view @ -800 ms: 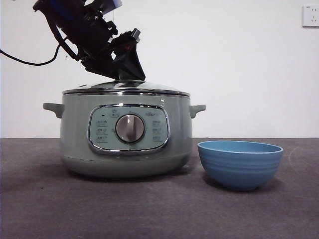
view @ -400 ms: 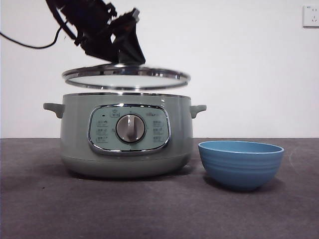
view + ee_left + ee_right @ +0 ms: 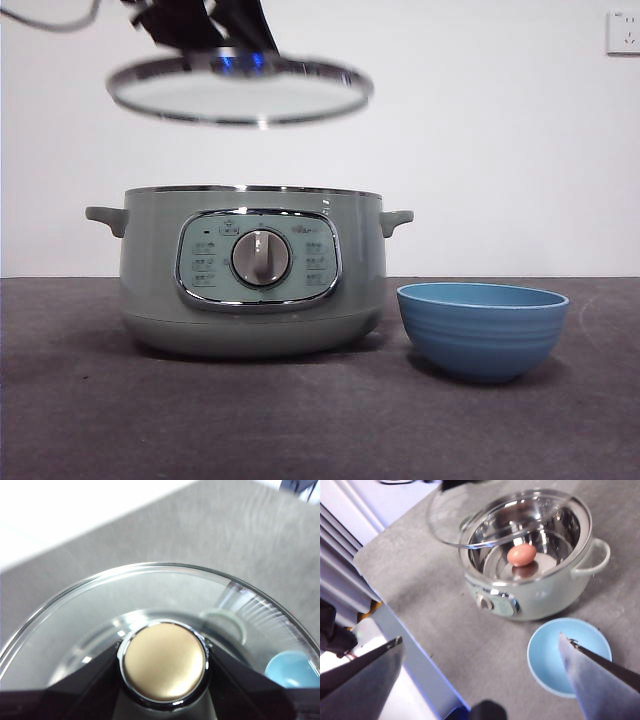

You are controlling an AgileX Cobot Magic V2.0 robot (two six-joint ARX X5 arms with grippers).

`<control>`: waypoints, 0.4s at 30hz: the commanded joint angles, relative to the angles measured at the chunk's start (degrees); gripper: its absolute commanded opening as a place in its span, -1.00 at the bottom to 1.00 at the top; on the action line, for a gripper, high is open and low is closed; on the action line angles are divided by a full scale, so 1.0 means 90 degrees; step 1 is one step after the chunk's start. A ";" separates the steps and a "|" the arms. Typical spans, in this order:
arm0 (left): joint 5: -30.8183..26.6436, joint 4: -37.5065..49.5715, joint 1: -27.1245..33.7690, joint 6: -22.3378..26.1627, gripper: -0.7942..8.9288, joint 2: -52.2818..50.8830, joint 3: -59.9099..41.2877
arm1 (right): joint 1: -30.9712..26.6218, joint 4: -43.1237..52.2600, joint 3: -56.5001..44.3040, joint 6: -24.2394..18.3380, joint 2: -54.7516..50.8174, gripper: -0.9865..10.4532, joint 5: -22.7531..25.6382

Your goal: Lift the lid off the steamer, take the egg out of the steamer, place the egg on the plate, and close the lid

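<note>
The glass lid (image 3: pixel 240 92) with its chrome rim hangs tilted, well above the pale green steamer (image 3: pixel 250 270) and slightly to its left. My left gripper (image 3: pixel 164 650) is shut on the lid's round knob (image 3: pixel 164 662), one black jaw on each side; in the front view it is the dark arm (image 3: pixel 205 25) at the top. The steamer (image 3: pixel 535 580) stands uncovered, and a brown egg (image 3: pixel 521 554) lies in its steel inside. The blue plate (image 3: pixel 482 328) sits to the steamer's right. My right gripper (image 3: pixel 480 639) hovers open, high above the table near the plate (image 3: pixel 568 655).
The table (image 3: pixel 300 420) is dark grey, with a white wall behind it. In the right wrist view, the table edge (image 3: pixel 395 615) runs past the steamer's dial side. A wall socket (image 3: pixel 622 30) shows at the upper right.
The lid was resting on the steamer one second ago. My left gripper has since lifted it up and a little to the left, leaving the steamer uncovered.
</note>
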 commanded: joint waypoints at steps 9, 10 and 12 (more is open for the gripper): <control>0.0044 -0.0991 0.0143 -0.0019 -0.85 -0.1957 0.0175 | 0.0449 0.1933 0.0017 0.1032 0.1268 0.15 0.0022; 0.0041 -0.1093 0.0143 -0.0019 -0.85 -0.2101 0.0175 | 0.0573 0.2166 0.0017 0.1124 0.1411 0.15 0.0034; 0.0007 -0.1309 0.0143 -0.0019 -0.85 -0.2424 0.0175 | 0.0879 0.2664 0.0017 0.1273 0.1763 0.09 0.0172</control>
